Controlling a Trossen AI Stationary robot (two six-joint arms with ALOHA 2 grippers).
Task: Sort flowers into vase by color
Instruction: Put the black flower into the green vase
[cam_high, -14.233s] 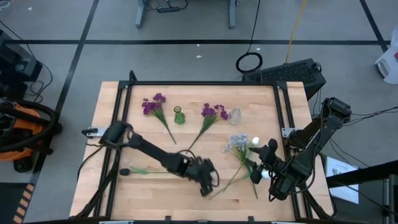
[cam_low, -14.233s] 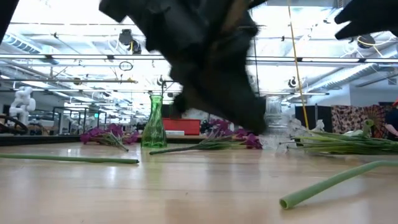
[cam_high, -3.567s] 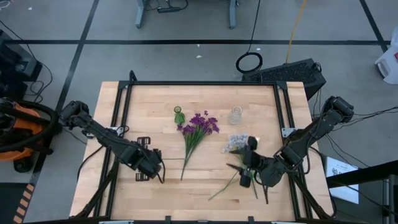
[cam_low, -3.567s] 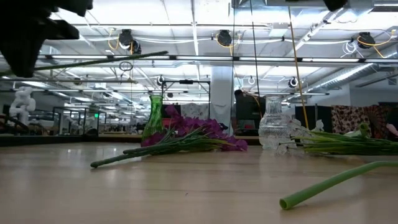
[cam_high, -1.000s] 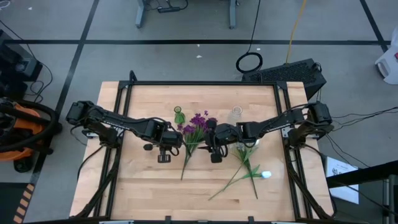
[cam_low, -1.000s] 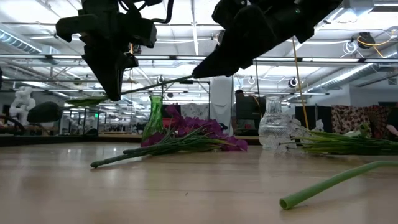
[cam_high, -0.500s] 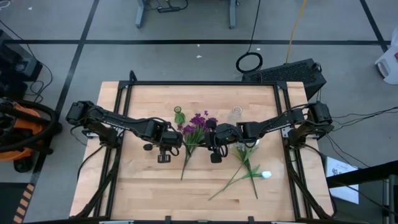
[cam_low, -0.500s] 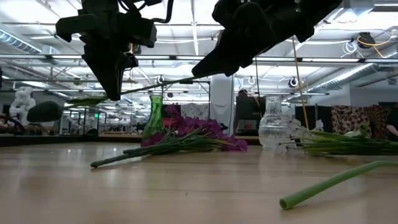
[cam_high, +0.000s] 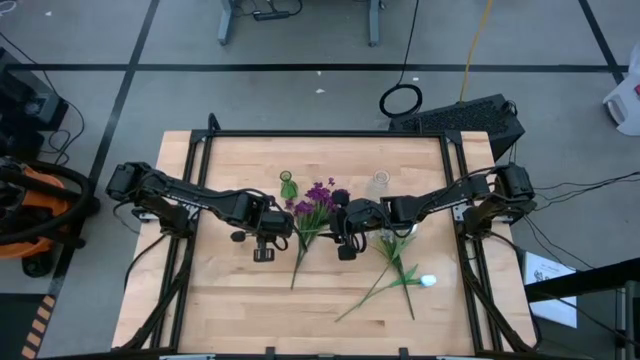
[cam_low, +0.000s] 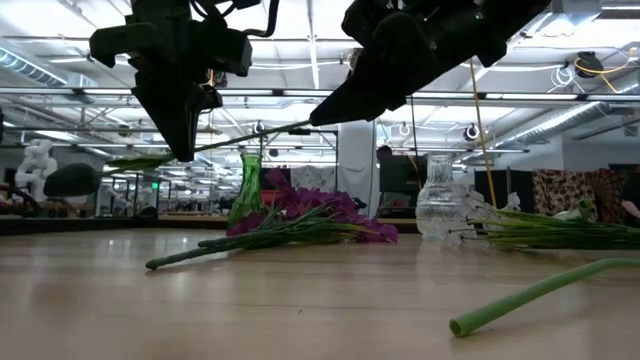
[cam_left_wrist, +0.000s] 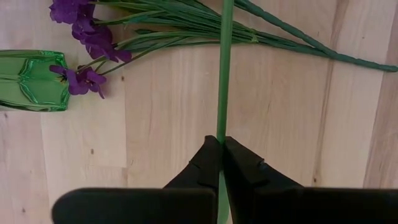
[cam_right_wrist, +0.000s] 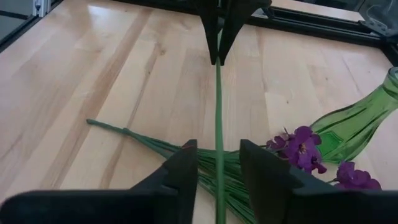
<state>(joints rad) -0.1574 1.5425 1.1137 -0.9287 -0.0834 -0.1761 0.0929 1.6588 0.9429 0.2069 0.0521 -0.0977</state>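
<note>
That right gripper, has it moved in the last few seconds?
Yes. The right gripper was near the table's right side by the pale flowers; now it sits mid-table beside the purple flower bunch, open around a green stem.

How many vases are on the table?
2. The green vase stands near the table's far edge, beside the purple flowers. The clear vase stands to its right, by the pale flowers. None seems hidden.

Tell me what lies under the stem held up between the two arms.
Under the stem, gripped by the left gripper, lies the purple bunch on the wooden table. The green vase is empty.
</note>
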